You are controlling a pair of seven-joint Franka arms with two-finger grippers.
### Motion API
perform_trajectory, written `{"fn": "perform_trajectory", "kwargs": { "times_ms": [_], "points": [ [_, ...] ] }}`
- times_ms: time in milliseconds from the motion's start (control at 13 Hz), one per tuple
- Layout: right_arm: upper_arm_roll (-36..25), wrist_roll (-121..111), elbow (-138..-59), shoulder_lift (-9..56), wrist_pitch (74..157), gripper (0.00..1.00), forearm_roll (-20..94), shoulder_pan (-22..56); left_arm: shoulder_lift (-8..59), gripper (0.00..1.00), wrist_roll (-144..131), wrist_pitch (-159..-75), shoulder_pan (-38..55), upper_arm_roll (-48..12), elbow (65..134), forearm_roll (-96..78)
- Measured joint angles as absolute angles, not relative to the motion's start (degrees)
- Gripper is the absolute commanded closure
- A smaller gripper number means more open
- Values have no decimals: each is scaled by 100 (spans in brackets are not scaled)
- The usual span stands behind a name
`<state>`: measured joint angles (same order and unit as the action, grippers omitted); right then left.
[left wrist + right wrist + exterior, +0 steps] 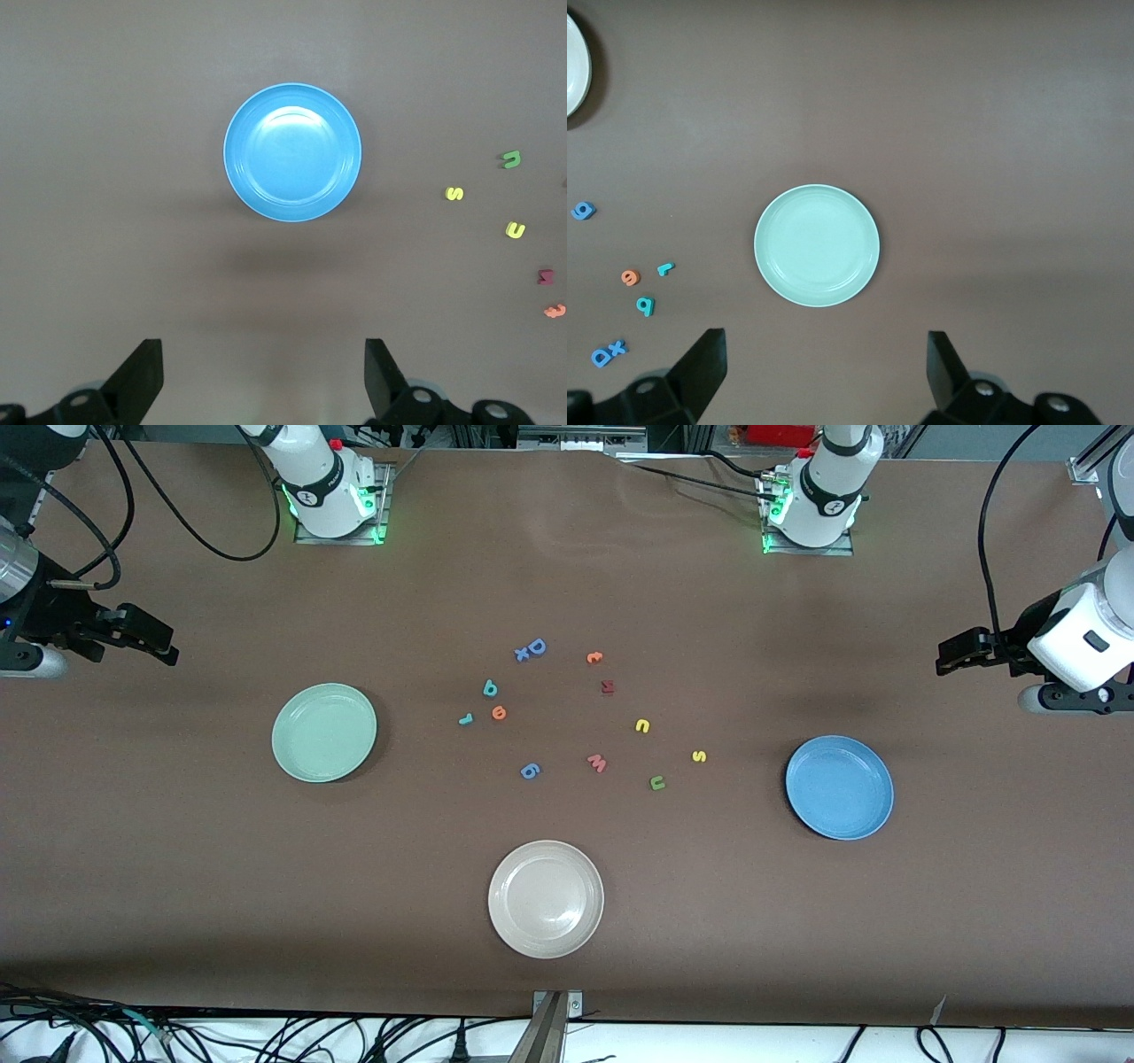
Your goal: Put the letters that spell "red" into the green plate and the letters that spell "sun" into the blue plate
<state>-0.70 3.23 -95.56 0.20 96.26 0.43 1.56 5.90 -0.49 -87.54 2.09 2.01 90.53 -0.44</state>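
The green plate [324, 732] [817, 245] lies toward the right arm's end of the table, and the blue plate [839, 786] [292, 152] toward the left arm's end. Between them lie the teal "d" [490, 687] [646, 306], the orange "e" [499, 712] [629, 277] and the teal "r" [465, 718] [664, 268]. Closer to the blue plate lie the yellow "n" [642, 726] [515, 231], the yellow "s" [699, 756] [454, 194] and the green "u" [657, 783] [510, 160]. My left gripper [948, 654] [264, 372] and right gripper [166, 645] [826, 367] hang open and empty over bare table at their own ends.
A beige plate [546, 898] sits nearest the front camera. Other letters lie among the task's letters: a blue "D" [535, 646] with a small "x", an orange letter [594, 657], a dark red one [607, 686], a pink "w" [597, 763] and a blue one [529, 771].
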Motion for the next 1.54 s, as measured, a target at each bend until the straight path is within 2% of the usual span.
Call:
{"fn": "perform_trajectory", "kwargs": {
  "times_ms": [1538],
  "points": [
    [-71, 323, -9556, 183, 9425, 0, 43, 156, 590, 0, -48, -8754, 209, 201, 9053, -44]
  ]
}}
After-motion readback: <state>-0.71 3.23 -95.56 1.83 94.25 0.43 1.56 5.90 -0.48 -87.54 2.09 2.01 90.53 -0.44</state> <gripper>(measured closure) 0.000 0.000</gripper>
